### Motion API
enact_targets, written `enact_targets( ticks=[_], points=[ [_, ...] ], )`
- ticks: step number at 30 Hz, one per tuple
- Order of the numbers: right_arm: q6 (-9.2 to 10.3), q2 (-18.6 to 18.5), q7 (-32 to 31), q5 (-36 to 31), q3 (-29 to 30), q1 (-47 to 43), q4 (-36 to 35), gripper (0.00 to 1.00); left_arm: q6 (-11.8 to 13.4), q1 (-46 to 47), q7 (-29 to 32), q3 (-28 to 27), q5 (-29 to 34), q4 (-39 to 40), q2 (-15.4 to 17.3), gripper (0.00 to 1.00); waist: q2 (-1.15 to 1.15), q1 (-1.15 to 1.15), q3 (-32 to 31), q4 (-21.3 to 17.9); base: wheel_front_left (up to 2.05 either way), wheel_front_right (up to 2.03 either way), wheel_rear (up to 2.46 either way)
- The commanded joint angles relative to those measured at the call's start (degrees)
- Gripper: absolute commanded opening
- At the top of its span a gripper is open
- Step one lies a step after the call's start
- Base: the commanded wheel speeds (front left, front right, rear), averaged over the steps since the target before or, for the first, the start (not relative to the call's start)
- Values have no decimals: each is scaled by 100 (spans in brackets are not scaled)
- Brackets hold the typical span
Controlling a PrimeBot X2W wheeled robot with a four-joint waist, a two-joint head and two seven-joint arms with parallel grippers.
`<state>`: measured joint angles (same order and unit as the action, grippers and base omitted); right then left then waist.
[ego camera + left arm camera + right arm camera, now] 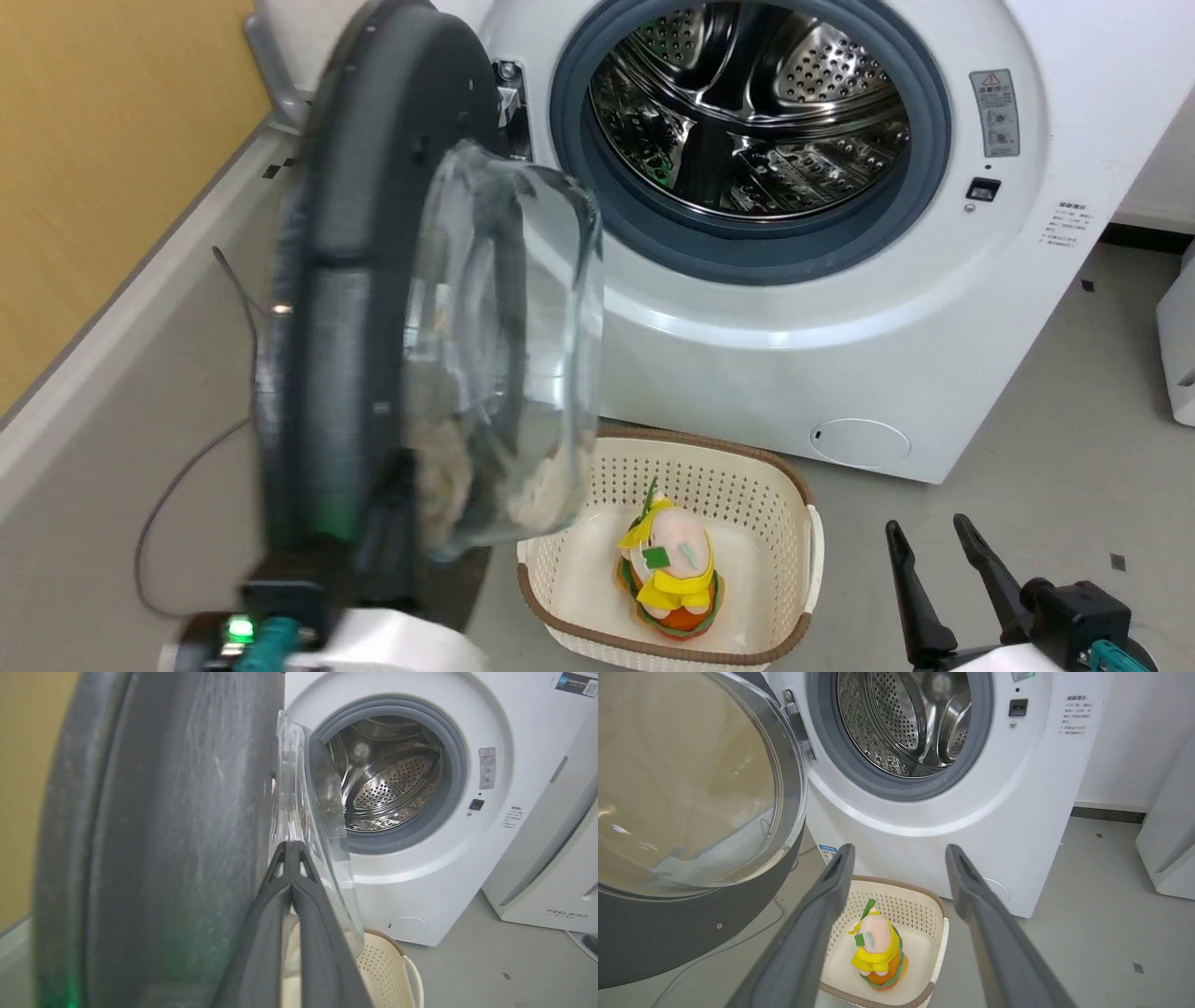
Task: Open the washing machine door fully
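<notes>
Push the washing machine door (355, 308), standing well out to the left of the washing machine (1027, 327), wider with the left end effector (290, 849), pressed together beside the glass bowl (504, 355); follow the hinge arc briskly. Hold the spread, empty right end effector (926, 527) clear of the basket (738, 485).

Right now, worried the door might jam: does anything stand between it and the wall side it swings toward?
Nothing visible does. Past the washing machine door lies floor with a thin cable flat on it; the basket sits on the glass side.
</notes>
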<state>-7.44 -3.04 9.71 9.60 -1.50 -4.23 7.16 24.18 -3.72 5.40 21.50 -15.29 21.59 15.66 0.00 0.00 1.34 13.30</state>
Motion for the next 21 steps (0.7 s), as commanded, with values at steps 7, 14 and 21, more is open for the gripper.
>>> enact_targets(
  ticks=[7, 14, 21],
  points=[
    [-5, 16, -20, 44, 8, 4, -6, 100, 67, -102, -315, -1008, -544, -360, 291, 0, 0, 0, -7, -53, 0, 0, 0],
    [-5, 16, -79, 18, 29, 7, -92, 100, -212, 93, -991, -2125, -1187, -1294, 628, 0, 0, 0, 92, -170, 0, 0, 0],
    [-5, 16, -92, 20, 39, 41, -100, 100, -482, 351, -1547, -2715, -1441, -2323, 937, 0, 0, 0, 126, -317, 0, 0, 0]
  ],
)
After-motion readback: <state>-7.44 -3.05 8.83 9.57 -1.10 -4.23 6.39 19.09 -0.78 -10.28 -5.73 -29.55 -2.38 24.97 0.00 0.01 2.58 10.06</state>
